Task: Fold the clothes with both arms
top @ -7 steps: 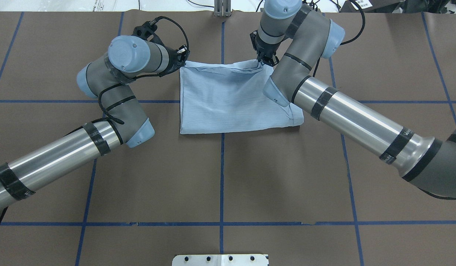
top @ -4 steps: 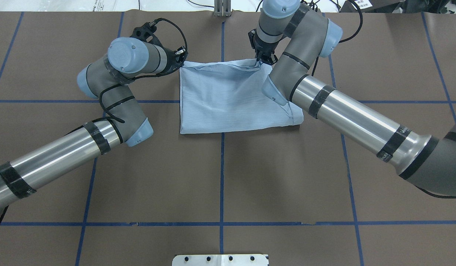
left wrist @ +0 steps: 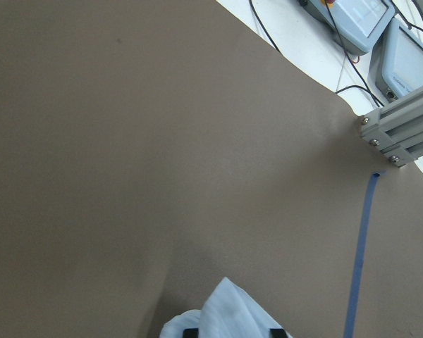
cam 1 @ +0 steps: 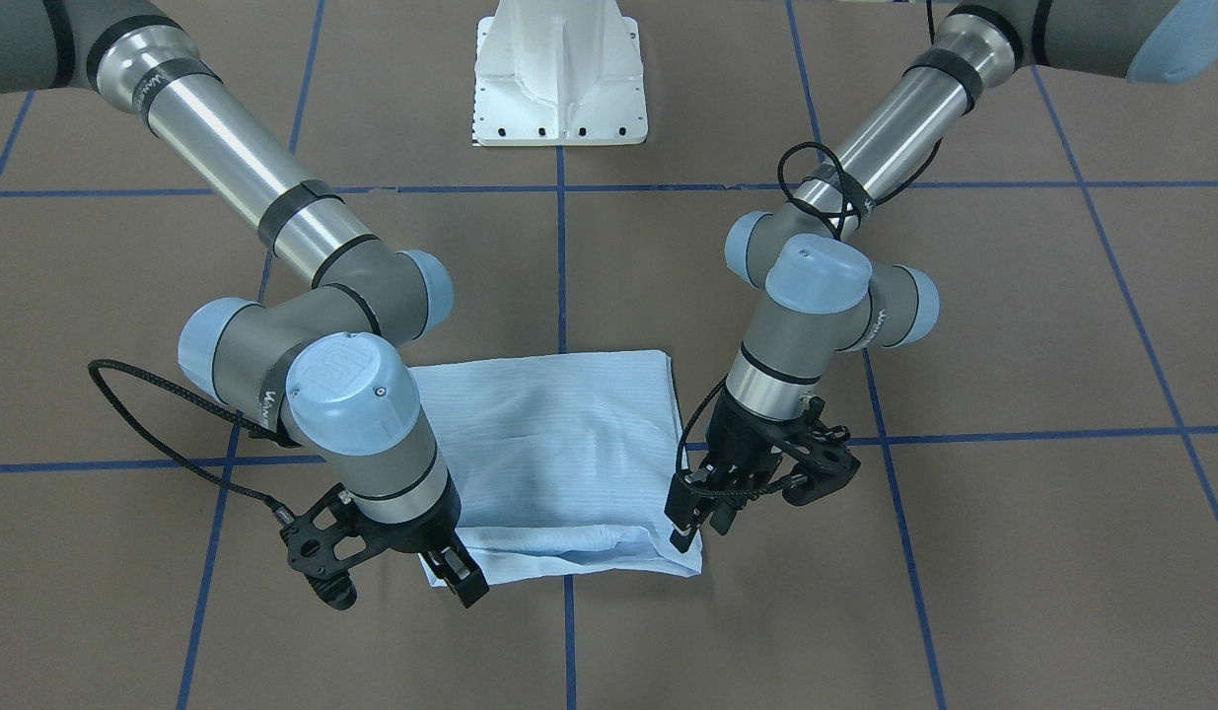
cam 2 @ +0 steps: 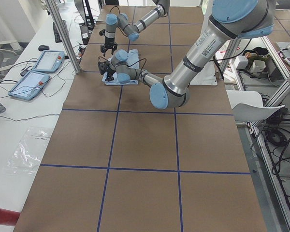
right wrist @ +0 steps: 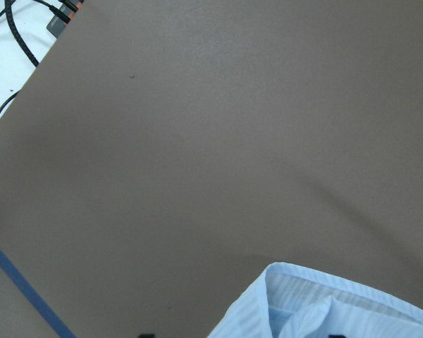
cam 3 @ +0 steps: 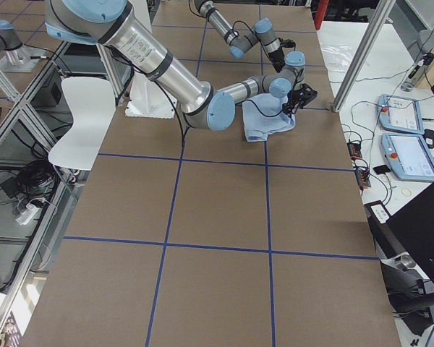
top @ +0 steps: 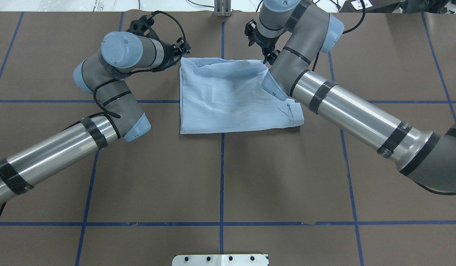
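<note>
Your shirt [top: 228, 99] is lying folded on the brown, blue-taped table [top: 157, 177]; pendants [cam 2: 48, 60] are sitting on the side bench [cam 2: 19, 121]. Left gripper [cam 1: 695, 528], right gripper [cam 1: 463, 577]: hovering spread, empty.

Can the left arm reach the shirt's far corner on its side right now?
Probably yes: the left gripper sits right at that corner of the shirt, with nothing between them.
</note>
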`<act>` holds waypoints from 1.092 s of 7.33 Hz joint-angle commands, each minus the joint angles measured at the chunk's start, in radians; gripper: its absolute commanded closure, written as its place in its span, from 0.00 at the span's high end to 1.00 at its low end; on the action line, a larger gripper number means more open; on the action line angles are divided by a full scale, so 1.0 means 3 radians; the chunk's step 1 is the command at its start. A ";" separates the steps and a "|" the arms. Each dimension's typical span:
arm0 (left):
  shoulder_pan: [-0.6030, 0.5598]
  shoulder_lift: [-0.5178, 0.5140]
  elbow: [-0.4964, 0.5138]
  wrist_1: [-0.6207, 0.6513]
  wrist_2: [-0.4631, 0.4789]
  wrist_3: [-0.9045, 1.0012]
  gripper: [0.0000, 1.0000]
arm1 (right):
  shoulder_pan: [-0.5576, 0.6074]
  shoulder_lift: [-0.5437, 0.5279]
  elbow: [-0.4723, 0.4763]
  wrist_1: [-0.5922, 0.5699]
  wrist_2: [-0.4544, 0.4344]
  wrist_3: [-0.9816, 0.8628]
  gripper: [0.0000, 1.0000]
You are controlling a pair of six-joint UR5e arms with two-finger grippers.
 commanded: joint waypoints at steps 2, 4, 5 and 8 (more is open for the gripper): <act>-0.0369 0.0481 -0.0647 0.0032 -0.0777 0.0364 0.67 | 0.0492 -0.0505 0.0566 -0.0117 0.0713 -0.0380 1.00; -0.0752 0.1176 -0.1210 0.0057 -0.1232 0.1415 0.67 | 0.0794 -0.1124 0.1297 -0.0794 0.0802 -0.1394 1.00; -0.1027 0.1437 -0.1289 0.0057 -0.1487 0.2018 0.67 | 0.0973 -0.1466 0.1584 -0.0970 0.0807 -0.2022 1.00; -0.1760 0.2006 -0.1289 0.0179 -0.2011 0.3828 0.67 | 0.1590 -0.2683 0.2297 -0.1007 0.1061 -0.3929 1.00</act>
